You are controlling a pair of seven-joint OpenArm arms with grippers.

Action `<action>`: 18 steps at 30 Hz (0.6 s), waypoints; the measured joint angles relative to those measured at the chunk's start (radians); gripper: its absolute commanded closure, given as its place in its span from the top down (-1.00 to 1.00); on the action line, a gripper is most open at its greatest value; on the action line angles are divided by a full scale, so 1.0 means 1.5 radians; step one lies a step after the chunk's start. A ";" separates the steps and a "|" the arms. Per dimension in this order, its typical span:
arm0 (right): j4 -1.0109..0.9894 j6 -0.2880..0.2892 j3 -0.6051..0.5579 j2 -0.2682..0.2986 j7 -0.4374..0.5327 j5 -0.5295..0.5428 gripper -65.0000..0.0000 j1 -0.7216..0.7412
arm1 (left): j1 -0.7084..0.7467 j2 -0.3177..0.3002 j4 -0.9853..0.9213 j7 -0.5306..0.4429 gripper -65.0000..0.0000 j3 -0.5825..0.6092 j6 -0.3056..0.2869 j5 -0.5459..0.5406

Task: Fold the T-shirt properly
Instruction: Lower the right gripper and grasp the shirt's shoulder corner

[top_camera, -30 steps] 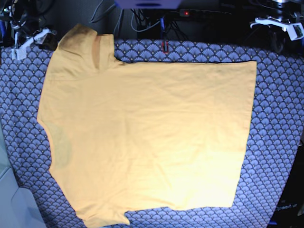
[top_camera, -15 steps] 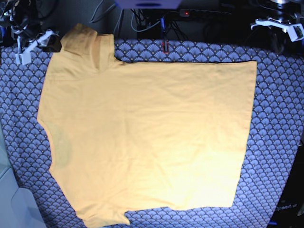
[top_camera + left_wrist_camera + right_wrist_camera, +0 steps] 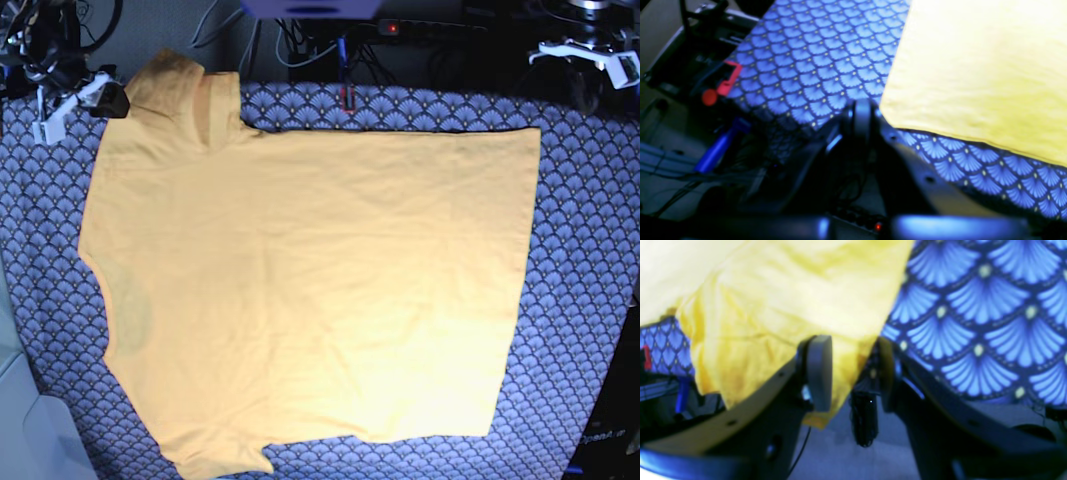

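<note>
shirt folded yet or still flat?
Spread flat. The yellow-orange cotton T-shirt lies open across the blue scallop-patterned cloth, both sleeves out, no fold visible. Right gripper is open at one sleeve's edge.

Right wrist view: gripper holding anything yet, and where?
Nothing clamped. The right gripper is open, jaws straddling the sleeve edge of the yellow-orange cotton T-shirt. The left gripper looks shut on nothing.

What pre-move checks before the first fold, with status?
1. Yellow-orange cotton T-shirt lies flat on the blue scallop-patterned cloth: ok.
2. Right gripper open, jaws either side of the sleeve edge: ok.
3. Right gripper closed on fabric: not ok.
4. Left gripper near the hem corner: ok.
5. Left gripper open: not ok, shut.
6. Heart mark visible: not ok.
</note>
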 measured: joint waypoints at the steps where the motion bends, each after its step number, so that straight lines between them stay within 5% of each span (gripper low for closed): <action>1: 0.000 0.000 0.000 0.000 0.000 0.000 -0.26 0.002 | 0.000 0.000 0.000 0.000 -1.00 0.000 0.000 0.000; 18: -0.016 0.000 -0.024 0.000 0.020 0.013 -0.36 0.001 | 0.000 0.000 0.000 0.000 -1.00 0.000 0.000 0.000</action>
